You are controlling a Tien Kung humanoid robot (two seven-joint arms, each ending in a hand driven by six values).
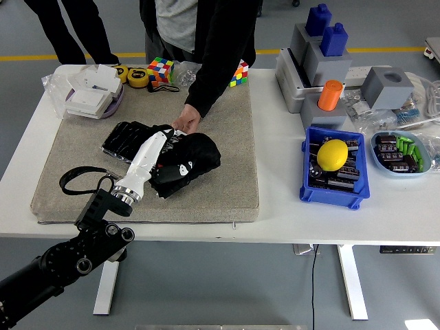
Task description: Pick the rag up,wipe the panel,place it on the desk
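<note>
Left hand [159, 152] is pressing the rag [187, 159], fingers holding it, at the panel [127, 139]'s right end; panel's long axis is running left, person's hand [185, 122] steadying it.

From my screen I see a white table [275, 206] on white metal legs [350, 282], standing on a grey floor [227, 289]. A yellow line [41, 57] is painted on the floor behind the table. The light is even. A grey felt mat [227, 137] covers the table's left part.
</note>
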